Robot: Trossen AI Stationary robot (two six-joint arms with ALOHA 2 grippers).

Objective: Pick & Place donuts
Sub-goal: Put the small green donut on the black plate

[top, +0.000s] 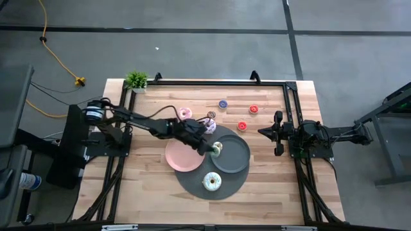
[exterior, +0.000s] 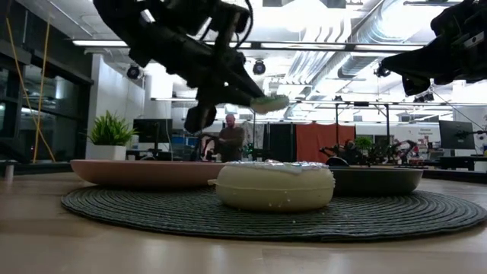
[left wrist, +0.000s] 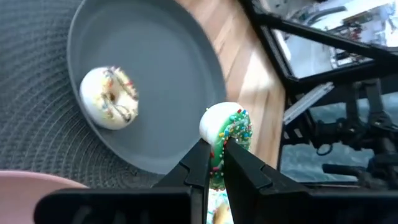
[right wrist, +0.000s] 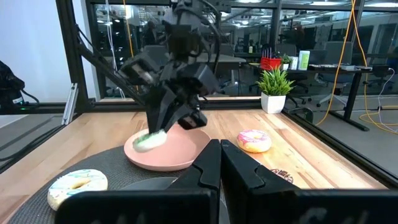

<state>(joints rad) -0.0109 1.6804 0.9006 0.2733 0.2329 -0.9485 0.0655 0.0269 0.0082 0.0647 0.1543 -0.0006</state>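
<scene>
Your left arm (top: 138, 120) reaches from the frame's left edge in the high view toward the centre, elbow low, wrist angled down over the spot where the pink plate (top: 182, 158) meets the grey plate (top: 232, 156). Your left gripper (top: 212, 148) is clamped on a green donut (left wrist: 230, 134), its fingers (left wrist: 198, 167) pinching the ring's rim; the donut hangs above the left edge of the grey plate, clear of it, as the low view shows. That donut has green icing with coloured sprinkles over a pale body.

Below centre, a white donut (top: 212, 182) with sprinkles lies flat on the round dark mat (top: 192, 185), just beside both plates. Above the arm, a pink donut (top: 185, 114) sits on the wood, with a brown donut (top: 210, 116) right of it. Further right, in the upper middle, lie a tiny blue donut (top: 223, 104) and two tiny red ones (top: 253, 109) (top: 242, 126), well apart from the plates.

At the right side of the frame your right arm (top: 321, 135) rests level over the table edge, its right gripper (top: 278, 133) with fingers pressed together, holding nothing
</scene>
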